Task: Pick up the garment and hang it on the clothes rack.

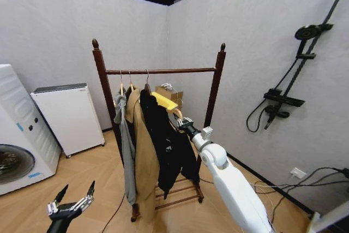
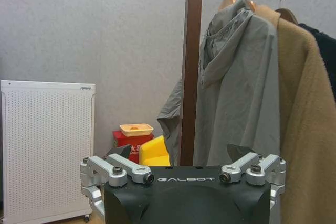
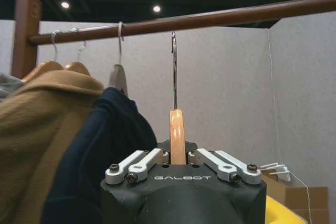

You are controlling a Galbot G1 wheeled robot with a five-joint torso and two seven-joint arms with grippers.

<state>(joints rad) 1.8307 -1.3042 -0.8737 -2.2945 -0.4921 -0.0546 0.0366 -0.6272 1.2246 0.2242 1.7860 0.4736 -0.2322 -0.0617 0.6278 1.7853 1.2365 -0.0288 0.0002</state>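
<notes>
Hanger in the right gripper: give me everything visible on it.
The hanger is light wood with a thin metal hook. It stands upright, edge-on to the right wrist camera, clamped at its neck by the right gripper. The hook's tip sits just below the rail of the clothes rack, beside the hooks already on the rail; whether it touches the rail cannot be told. In the head view a short black garment hangs from it, beside another dark garment.

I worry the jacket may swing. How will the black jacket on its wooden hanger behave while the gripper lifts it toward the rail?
The black jacket hangs limp below the right gripper, so it probably sways and drags. The wooden hanger looks stiff; clamped in the jaws, it likely stays steady. Its thin metal hook sits just under the rail and might slip off sideways.
</notes>
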